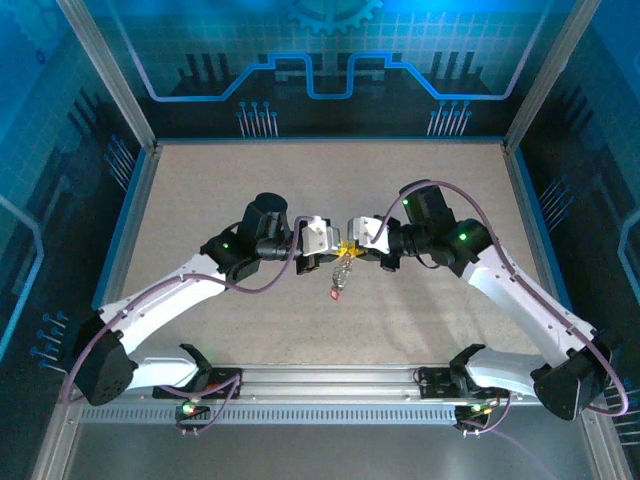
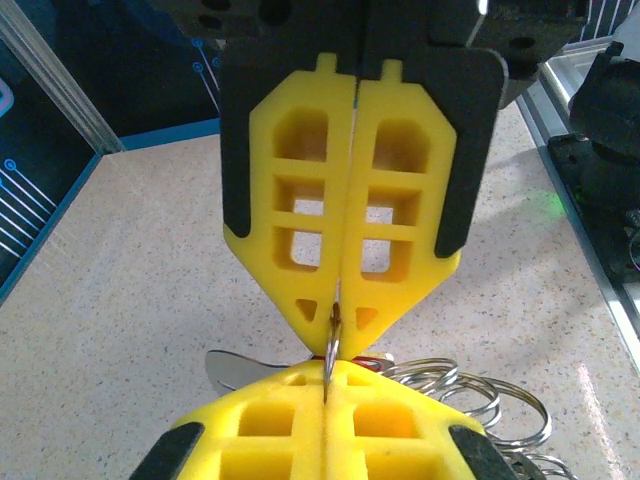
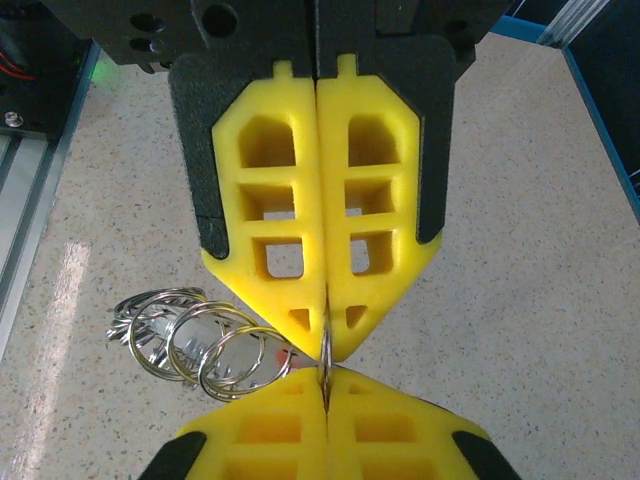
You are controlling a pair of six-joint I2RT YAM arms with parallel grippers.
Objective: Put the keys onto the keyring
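at mid-table left arm and right arm meet, jaws clamping the keyring.

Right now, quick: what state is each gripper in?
Left gripper: closed, pinching a loop of the keyring at its tips.
Right gripper: closed, pinching the same keyring, tip to tip with the left.

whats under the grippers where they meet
The keyring hangs there in silvery loops, a red key at its bottom. Left gripper and right gripper pinch it; the pinched stretch is hidden.
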